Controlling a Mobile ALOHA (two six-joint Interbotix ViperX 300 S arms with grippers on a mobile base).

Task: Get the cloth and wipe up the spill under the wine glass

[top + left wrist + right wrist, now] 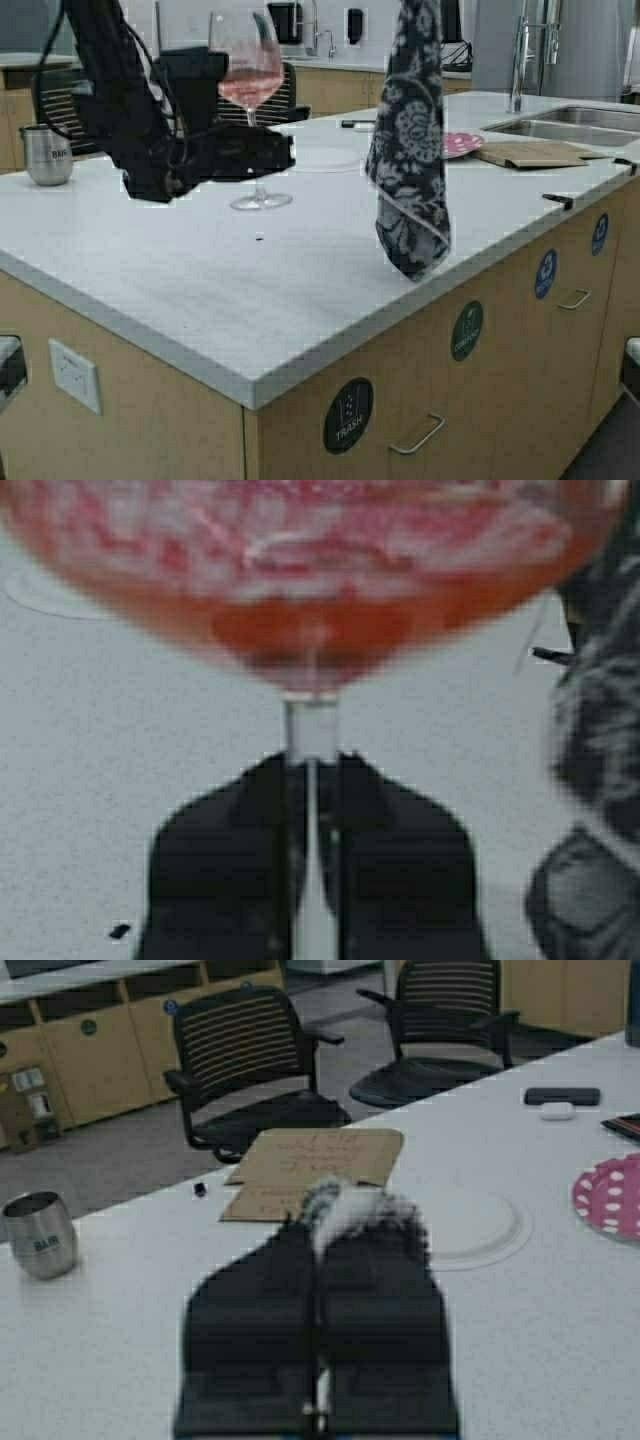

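The wine glass [248, 70], tall and clear with pink liquid in its bowl, has its round foot low at the white counter [200, 290]. I cannot tell if the foot touches. My left gripper [285, 150] is shut on its stem; in the left wrist view the fingers [310, 765] pinch the stem just under the bowl [310, 580]. The dark grey-and-white patterned cloth [410, 150] hangs from the top of the high view down to just above the counter, right of the glass. My right gripper [325, 1230] is shut on a tuft of the cloth [350, 1210]. It is out of the high view.
A steel tumbler [47, 153] stands at the counter's far left. A white plate [325, 157], a pink dotted plate [460, 143], cardboard [530, 152] and a sink [570, 118] lie behind. A small dark speck [259, 237] lies before the glass. Chairs [250, 1060] stand beyond the counter.
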